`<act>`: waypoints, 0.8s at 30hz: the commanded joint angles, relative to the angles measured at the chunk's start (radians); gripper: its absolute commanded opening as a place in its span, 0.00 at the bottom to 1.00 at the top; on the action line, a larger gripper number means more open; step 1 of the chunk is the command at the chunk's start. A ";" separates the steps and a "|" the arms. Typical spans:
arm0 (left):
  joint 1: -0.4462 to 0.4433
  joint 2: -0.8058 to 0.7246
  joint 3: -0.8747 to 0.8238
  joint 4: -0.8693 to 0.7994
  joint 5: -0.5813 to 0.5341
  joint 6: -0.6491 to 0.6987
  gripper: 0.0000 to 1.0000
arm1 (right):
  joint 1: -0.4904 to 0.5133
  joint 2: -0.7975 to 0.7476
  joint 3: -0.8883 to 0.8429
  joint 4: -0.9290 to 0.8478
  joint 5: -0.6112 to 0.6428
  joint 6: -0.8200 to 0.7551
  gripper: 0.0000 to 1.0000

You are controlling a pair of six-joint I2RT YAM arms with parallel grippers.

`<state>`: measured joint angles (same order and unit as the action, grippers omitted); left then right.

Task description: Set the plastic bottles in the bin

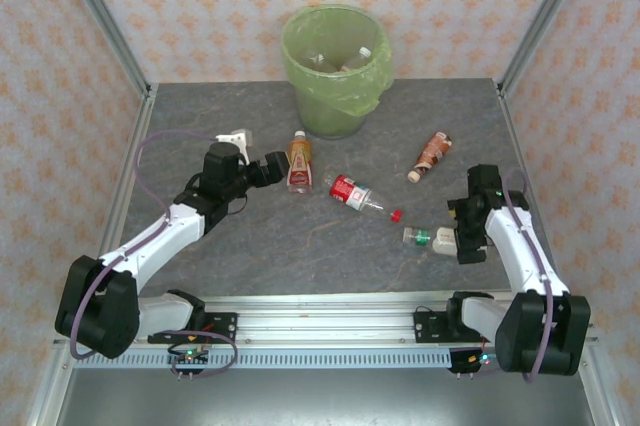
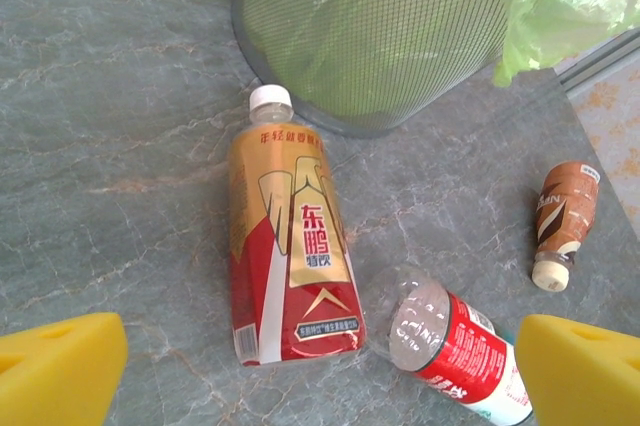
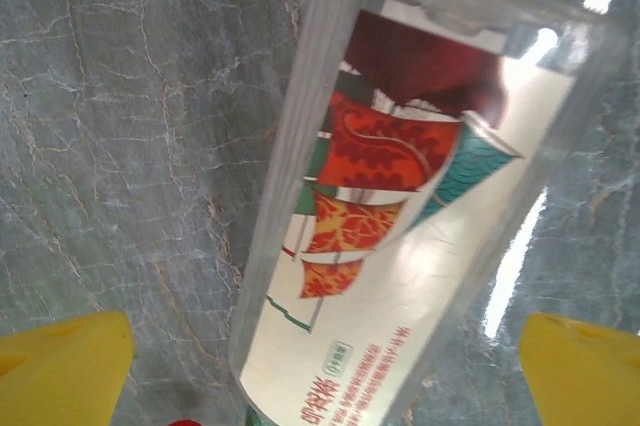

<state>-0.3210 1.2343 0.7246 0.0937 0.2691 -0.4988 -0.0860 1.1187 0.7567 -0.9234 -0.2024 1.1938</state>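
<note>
The bin (image 1: 335, 66) with its light-green bag stands at the back centre, with a few bottles inside. An orange-and-red labelled bottle (image 1: 298, 161) (image 2: 290, 256) lies in front of it, white cap toward the bin (image 2: 380, 36). My left gripper (image 1: 275, 168) (image 2: 320, 386) is open just short of that bottle's base. A clear bottle with a red label (image 1: 355, 193) (image 2: 455, 341) lies beside it. A brown bottle (image 1: 431, 154) (image 2: 562, 221) lies further right. My right gripper (image 1: 458, 238) (image 3: 325, 386) is open, straddling a bottle with a white, green and red label (image 1: 430, 237) (image 3: 400, 206).
The red cap (image 1: 396, 214) on the red-label bottle points toward the white-label bottle. Metal frame posts and patterned walls close off the table's left, right and back sides. Bare grey stone-patterned tabletop (image 1: 300, 236) stretches in front of the bottles.
</note>
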 commanded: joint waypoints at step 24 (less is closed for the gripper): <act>-0.004 0.034 0.066 -0.014 -0.045 -0.020 1.00 | -0.051 0.191 -0.141 0.231 -0.064 0.099 0.78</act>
<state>-0.3210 1.2640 0.7643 0.0937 0.2501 -0.5072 -0.1284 1.3106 0.6338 -0.7017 -0.2813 1.2873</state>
